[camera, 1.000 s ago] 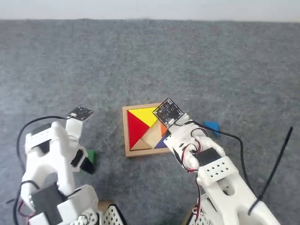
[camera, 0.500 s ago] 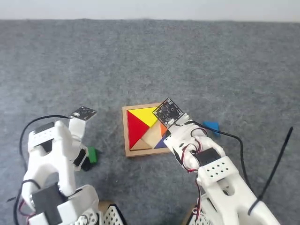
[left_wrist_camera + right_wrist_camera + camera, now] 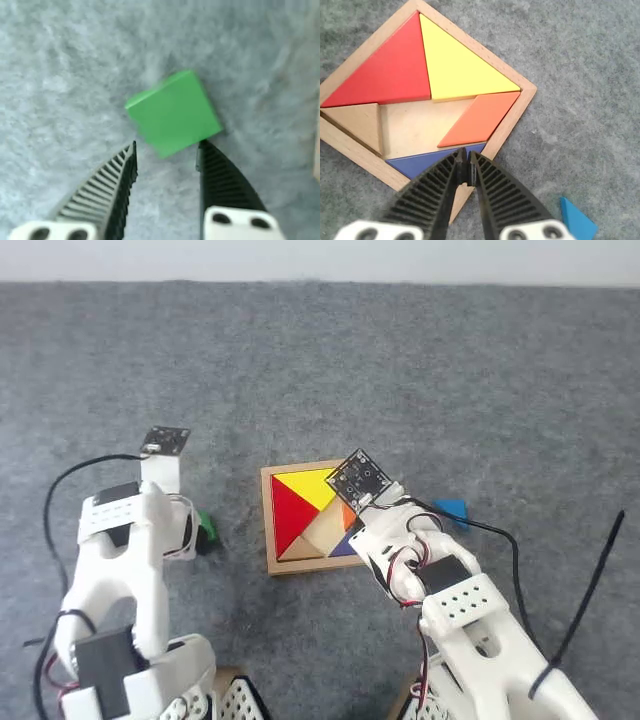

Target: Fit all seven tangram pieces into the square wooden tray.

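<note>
left tool (image 3: 167, 146) spread beside green square (image 3: 173, 113)

White moulded shells on left arm (image 3: 125, 560) and right arm (image 3: 455, 610), with black servo blocks and black cables; red wiring on the right. Black ridged fingers (image 3: 110, 185) on left hand (image 3: 167, 146) and right hand (image 3: 467, 152), white screw-holed bases.

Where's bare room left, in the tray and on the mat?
Tray: one gap between tan triangle, orange parallelogram, dark blue piece. Mat: wide bare stretch beyond tray's far edge. Crowded: right gripper over tray's right side, blue triangle beside; left gripper at green square.
</note>
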`<state>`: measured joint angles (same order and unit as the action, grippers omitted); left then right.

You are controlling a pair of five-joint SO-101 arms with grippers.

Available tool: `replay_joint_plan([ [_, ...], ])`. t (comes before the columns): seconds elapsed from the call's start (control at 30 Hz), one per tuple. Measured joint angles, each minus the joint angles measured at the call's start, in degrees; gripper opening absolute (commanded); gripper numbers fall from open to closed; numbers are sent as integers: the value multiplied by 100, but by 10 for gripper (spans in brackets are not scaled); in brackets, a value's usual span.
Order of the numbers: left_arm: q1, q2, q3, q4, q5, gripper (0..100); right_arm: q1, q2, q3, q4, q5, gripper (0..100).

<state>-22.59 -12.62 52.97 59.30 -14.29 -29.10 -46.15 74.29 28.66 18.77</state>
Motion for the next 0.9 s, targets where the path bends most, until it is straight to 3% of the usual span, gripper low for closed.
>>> replay_joint_plan([
  [0.2, 431, 0, 0, 97, 765, 199, 0, 0, 0, 0, 0, 11],
  [0.47, 738, 0, 0, 158, 1196, 198, 0, 0, 0, 0, 0, 11],
  [0.67, 738, -800, 18, 158, 1284, 203, 0, 0, 0, 0, 0, 11],
  [0.9, 809, -1301, 545, -615, 1055, 204, 0, 0, 0, 0, 0, 11],
])
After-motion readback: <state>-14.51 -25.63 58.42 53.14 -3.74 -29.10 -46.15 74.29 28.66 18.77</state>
